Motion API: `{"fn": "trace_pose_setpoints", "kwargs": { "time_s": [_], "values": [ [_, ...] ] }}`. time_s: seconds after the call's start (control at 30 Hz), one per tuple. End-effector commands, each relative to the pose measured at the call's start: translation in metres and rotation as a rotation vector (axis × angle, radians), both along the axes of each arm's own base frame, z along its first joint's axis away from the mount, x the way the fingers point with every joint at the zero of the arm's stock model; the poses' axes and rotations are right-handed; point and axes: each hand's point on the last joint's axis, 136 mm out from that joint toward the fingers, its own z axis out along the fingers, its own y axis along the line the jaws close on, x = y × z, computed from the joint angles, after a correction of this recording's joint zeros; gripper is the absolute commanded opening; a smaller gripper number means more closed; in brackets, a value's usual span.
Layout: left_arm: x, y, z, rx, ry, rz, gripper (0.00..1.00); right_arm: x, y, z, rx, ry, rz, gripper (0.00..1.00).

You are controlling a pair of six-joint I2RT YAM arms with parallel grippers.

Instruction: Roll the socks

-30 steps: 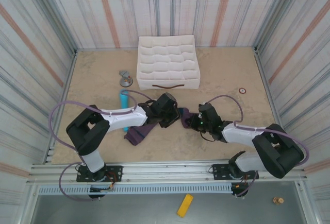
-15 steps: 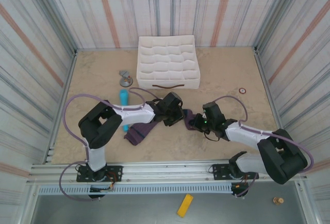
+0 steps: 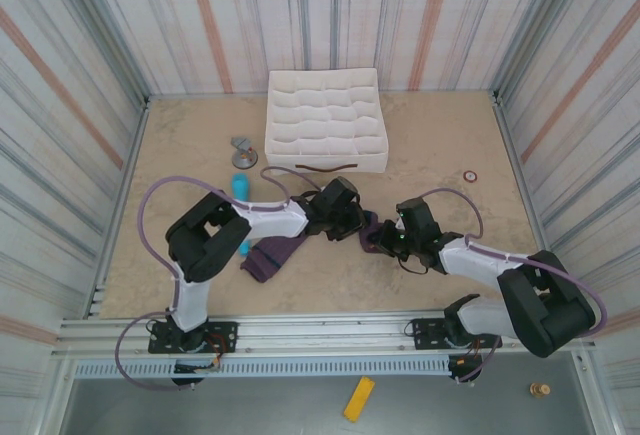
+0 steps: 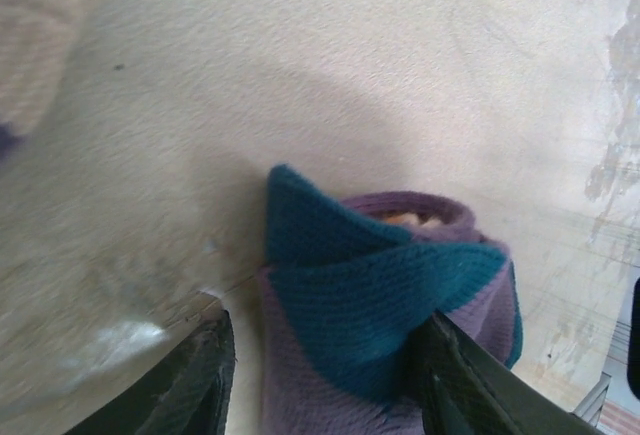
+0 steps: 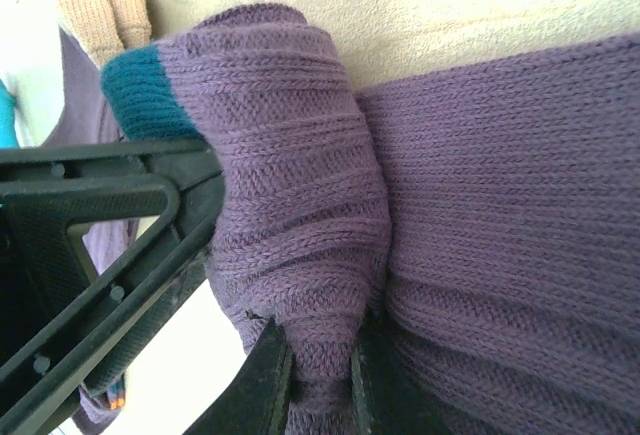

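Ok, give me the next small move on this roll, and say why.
Probably shut the left gripper on the roll. Its jaws stand open around the teal toe, with a gap on one side, while the right gripper pinches the roll. A second hold should stop it unwinding.

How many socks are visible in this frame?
2. Teal-toed sock, rolled, between left tool and right tool; tan-toed sock stretched flat toward the left arm's base. Overlap may hide parts.
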Motion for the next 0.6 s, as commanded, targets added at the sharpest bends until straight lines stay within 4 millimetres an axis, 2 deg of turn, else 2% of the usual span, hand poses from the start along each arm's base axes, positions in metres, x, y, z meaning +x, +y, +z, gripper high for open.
{"fn": "trace_pose_setpoints", "kwargs": {
  "time_s": [0.0, 0.13, 0.3, 0.43, 0.5, 0.57],
  "values": [
    [-0.009, -0.01, -0.012, 0.004, 0.015, -0.056, 0.49, -0.101, -0.068, -0.079, -0.289, 0.425, -0.05, 0.0],
    [-0.01, -0.012, -0.017, 0.005, 0.024, -0.057, 0.44, -0.099, -0.068, -0.078, -0.283, 0.417, -0.052, 0.0],
    [-0.013, -0.014, -0.023, -0.001, 0.05, -0.065, 0.32, -0.096, -0.066, -0.077, -0.27, 0.403, -0.052, 0.0],
    [-0.014, -0.011, -0.024, 0.009, 0.052, -0.052, 0.19, -0.091, -0.063, -0.074, -0.253, 0.378, -0.042, 0.0],
    [-0.014, -0.007, -0.023, 0.027, 0.049, -0.044, 0.1, -0.088, -0.061, -0.071, -0.244, 0.358, -0.034, 0.0],
    [-0.013, -0.005, -0.022, 0.031, 0.044, -0.044, 0.02, -0.084, -0.059, -0.066, -0.237, 0.332, -0.023, 0.05]
  ]
}}
